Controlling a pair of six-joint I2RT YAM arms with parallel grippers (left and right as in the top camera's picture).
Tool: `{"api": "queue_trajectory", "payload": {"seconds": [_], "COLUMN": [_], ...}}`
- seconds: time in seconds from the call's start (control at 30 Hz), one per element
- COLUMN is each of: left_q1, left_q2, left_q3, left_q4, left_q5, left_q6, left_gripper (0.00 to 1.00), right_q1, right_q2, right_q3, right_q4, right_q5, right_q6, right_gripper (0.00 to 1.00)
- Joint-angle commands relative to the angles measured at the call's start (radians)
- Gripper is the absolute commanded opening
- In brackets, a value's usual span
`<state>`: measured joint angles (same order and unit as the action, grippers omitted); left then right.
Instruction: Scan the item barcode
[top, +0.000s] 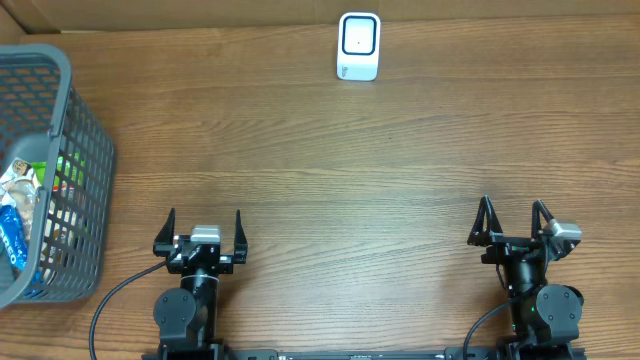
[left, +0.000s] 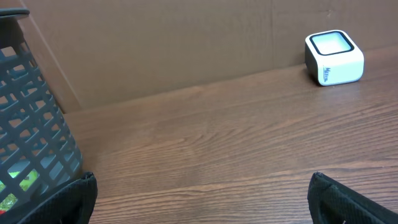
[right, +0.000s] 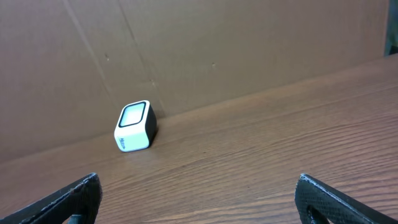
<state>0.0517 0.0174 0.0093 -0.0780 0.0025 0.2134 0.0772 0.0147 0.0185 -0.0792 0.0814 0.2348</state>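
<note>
Across the table (top: 320, 170), the basket (top: 88, 150) of items (top: 15, 215) lay at ten o'clock from the left gripper (top: 204, 218), closer to it than to the right gripper (top: 513, 208); both gaped empty.

Wooden table (top: 320, 170); brown cardboard wall (right: 205, 50) behind it.

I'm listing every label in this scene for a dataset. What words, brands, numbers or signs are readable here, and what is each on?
White scanner: a short line of dark print on its side, too small and blurred to read.
Packets in the basket: coloured print on the wrappers, too small to read.
Nothing else carries text, so none can be quoted.
</note>
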Motion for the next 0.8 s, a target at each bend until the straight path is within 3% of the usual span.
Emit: {"api": "queue_trajectory", "payload": {"seconds": [0.0,0.77], "left_q1": [-0.006,-0.006], "left_q2": [-0.013,-0.013], "left_q3": [-0.004,-0.004], "left_q4": [0.0,0.0], "left_q5": [-0.01,-0.01], "left_q6": [0.011,0.071], "left_gripper": [1.0,1.0], "right_q1": [-0.004,-0.004], "right_q2": [-0.011,-0.011], "right_q3": [-0.01,-0.01], "right_q4": [0.003,0.003], "right_q5": [-0.005,-0.005], "right_q6": [0.0,0.0], "right_gripper": [1.0,1.0]}}
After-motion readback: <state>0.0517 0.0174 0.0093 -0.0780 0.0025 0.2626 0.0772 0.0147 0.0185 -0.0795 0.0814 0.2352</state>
